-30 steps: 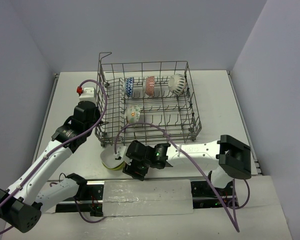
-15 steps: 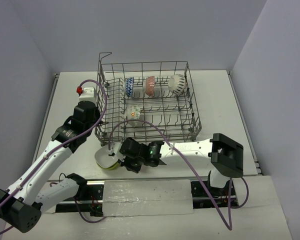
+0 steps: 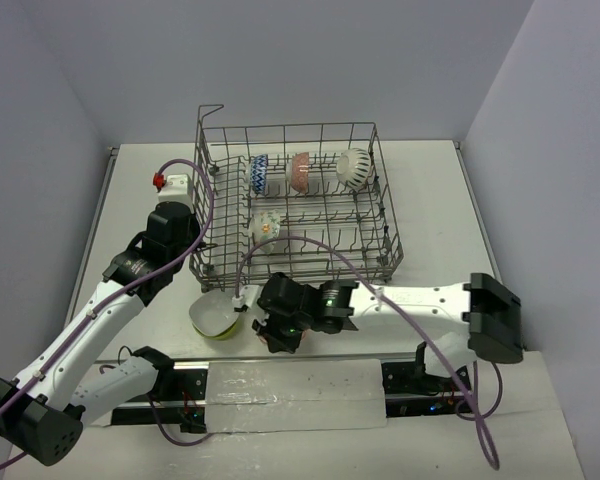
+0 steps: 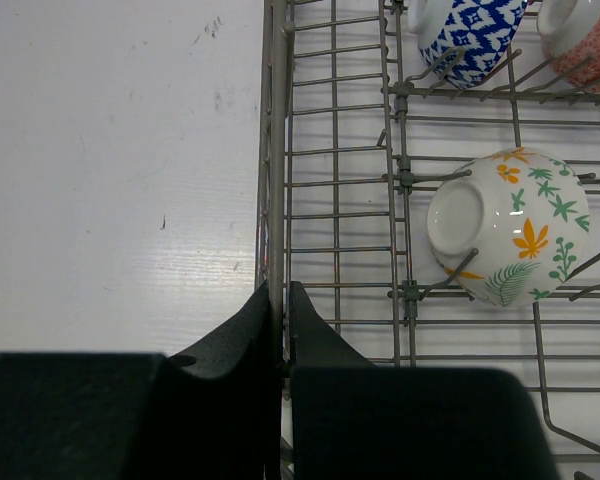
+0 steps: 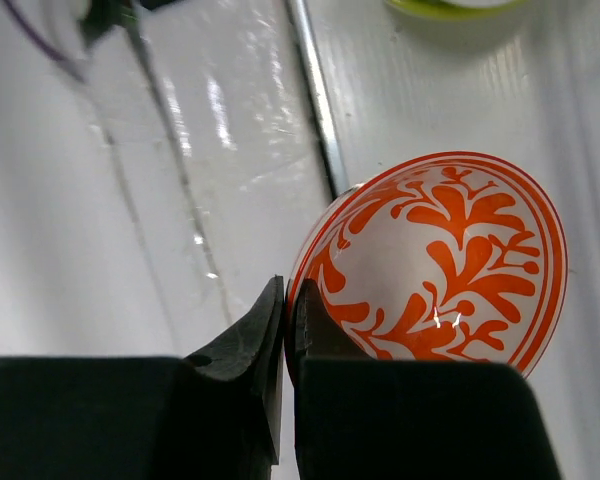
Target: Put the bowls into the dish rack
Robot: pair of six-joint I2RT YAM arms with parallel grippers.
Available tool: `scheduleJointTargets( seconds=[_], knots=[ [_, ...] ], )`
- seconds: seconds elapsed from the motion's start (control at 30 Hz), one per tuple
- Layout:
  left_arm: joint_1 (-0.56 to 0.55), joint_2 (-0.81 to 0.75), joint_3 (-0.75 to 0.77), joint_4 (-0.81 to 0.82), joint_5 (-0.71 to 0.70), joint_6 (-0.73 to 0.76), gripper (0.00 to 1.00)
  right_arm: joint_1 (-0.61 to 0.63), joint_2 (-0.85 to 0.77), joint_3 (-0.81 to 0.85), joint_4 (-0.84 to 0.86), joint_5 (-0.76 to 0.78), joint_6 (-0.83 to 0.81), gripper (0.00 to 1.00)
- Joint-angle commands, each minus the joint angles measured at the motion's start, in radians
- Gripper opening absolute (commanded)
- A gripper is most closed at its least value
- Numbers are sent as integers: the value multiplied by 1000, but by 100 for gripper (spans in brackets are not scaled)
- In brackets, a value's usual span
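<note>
Right gripper pinches a red-orange patterned bowl by its rim at 9 o'clock; left gripper is clamped on the dish rack at its left rim wire. The lime-green bowl sits on the table at the rack's 7 o'clock; a yellow-floral bowl lies inside

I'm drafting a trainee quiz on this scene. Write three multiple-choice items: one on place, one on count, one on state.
1. Where is the lime-green bowl relative to the dish rack? A inside it; B on the table outside it; C hung on its corner loop.
2. How many bowls stand in the rack? A two; B six; C four.
3. The right tool is: A shut on the orange-patterned bowl by its rim; B wide open; C shut on nothing.
Key: B, it sits off the rack's near-left corner; C, blue-white bowl, red bowl, white bowl, floral bowl; A, the rim is pinched in it.
</note>
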Motion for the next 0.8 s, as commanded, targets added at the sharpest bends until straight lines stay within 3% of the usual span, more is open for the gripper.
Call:
scheduleJointTargets(
  seconds=[0.0, 0.13, 0.3, 0.47, 0.6, 0.77],
  knots=[
    [8, -25, 3, 3, -6, 31, 0, 6, -148, 22, 33, -62, 38, 0],
    [9, -27, 2, 4, -9, 31, 0, -2, -217, 63, 61, -98, 57, 0],
    [8, -24, 5, 1, -3, 32, 0, -58, -282, 98, 138, -248, 60, 0],
    [8, -25, 3, 4, -5, 31, 0, -216, -380, 69, 311, -383, 129, 0],
    [8, -19, 5, 1, 0, 31, 0, -399, -438, 26, 533, -298, 215, 0],
    [8, -20, 3, 4, 1, 31, 0, -486, -429, 23, 644, -104, 258, 0]
  ],
)
